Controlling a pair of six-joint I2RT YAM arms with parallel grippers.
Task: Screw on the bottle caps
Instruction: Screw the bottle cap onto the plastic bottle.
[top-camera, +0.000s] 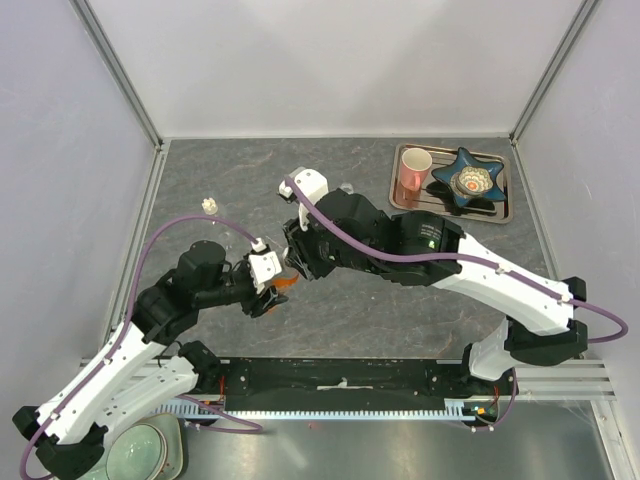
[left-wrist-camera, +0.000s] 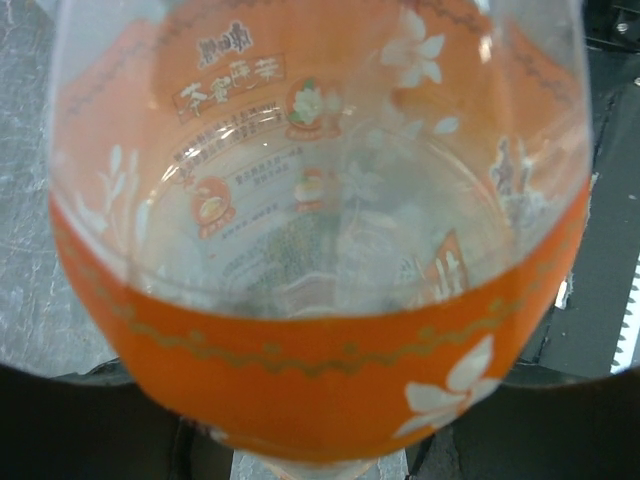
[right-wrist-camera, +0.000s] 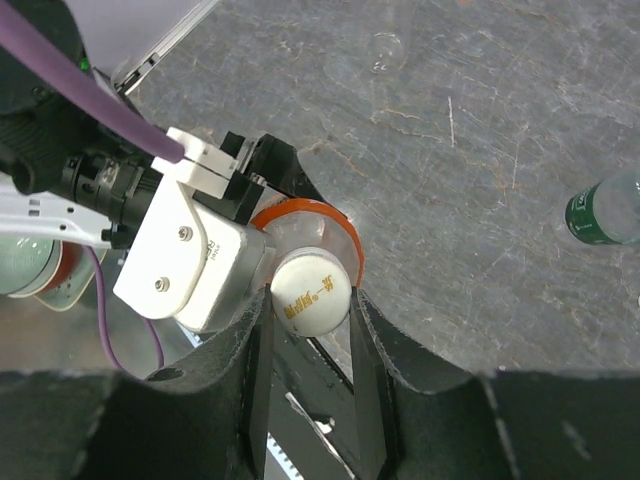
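The orange-label bottle (left-wrist-camera: 320, 370) fills the left wrist view. My left gripper (top-camera: 272, 290) is shut on its body and holds it mid-table, tilted toward the right arm. The bottle's orange shoulder also shows in the right wrist view (right-wrist-camera: 300, 211) and in the top view (top-camera: 287, 282). A white cap (right-wrist-camera: 312, 288) with gold lettering sits on the bottle's neck. My right gripper (right-wrist-camera: 310, 312) is shut on this cap, one finger on each side. The green-label bottle (right-wrist-camera: 600, 212) lies on the table, apart from both grippers. A tiny clear item (right-wrist-camera: 385, 45) lies farther off.
A metal tray (top-camera: 503, 205) at the back right holds a pink mug (top-camera: 412, 170) and a blue star-shaped dish (top-camera: 467, 180). A small pale item (top-camera: 209, 205) lies at the back left. A greenish bowl (top-camera: 135, 455) sits below the front rail.
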